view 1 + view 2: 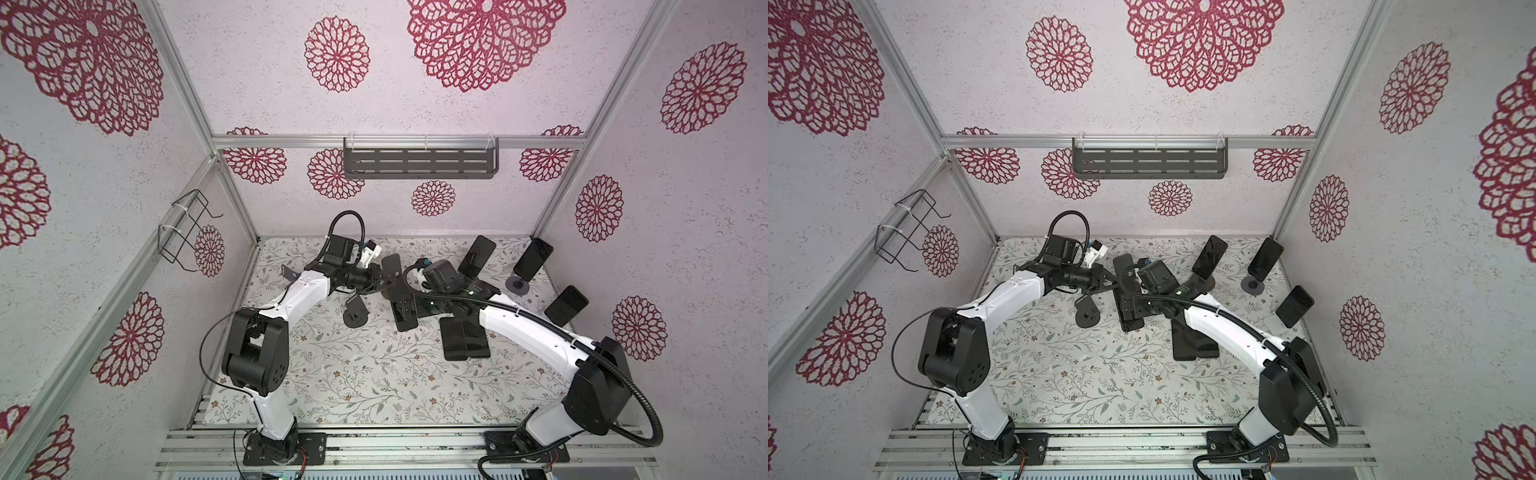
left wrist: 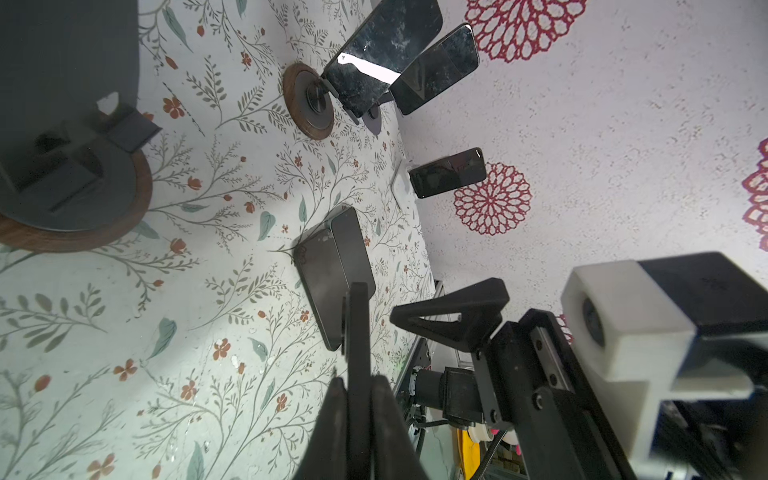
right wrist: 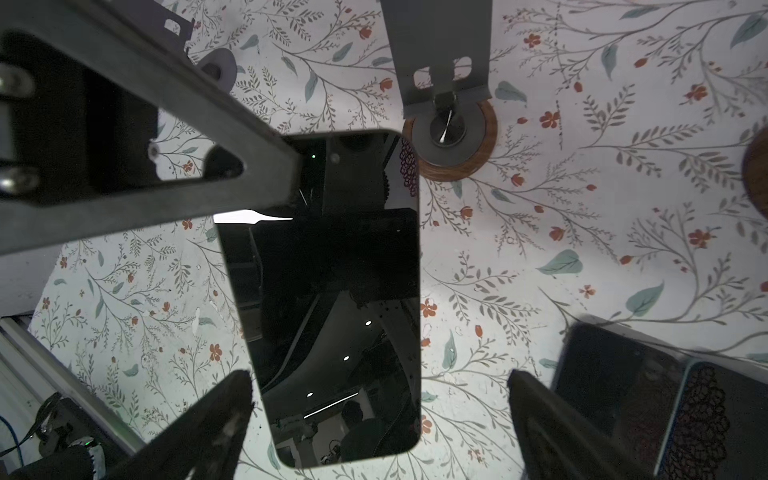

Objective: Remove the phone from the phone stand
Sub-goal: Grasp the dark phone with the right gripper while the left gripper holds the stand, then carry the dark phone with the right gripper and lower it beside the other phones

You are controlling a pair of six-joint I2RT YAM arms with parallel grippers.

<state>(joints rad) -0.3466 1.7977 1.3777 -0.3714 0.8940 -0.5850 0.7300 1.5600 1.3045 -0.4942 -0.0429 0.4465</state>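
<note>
Now, phone (image 3: 332, 291): likely stiff, slick glass; pinch long edges.
Left tool (image 2: 358, 384): clamps its edge.
Right tool (image 3: 380, 384): wide apart, empty.

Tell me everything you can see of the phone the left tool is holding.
The phone is a slim black slab with rounded corners and a glossy, reflective dark screen. Screen upward, it is beside an empty stand. The left tool is shut on it near one end; the right tool stands open astride the other end.
</note>
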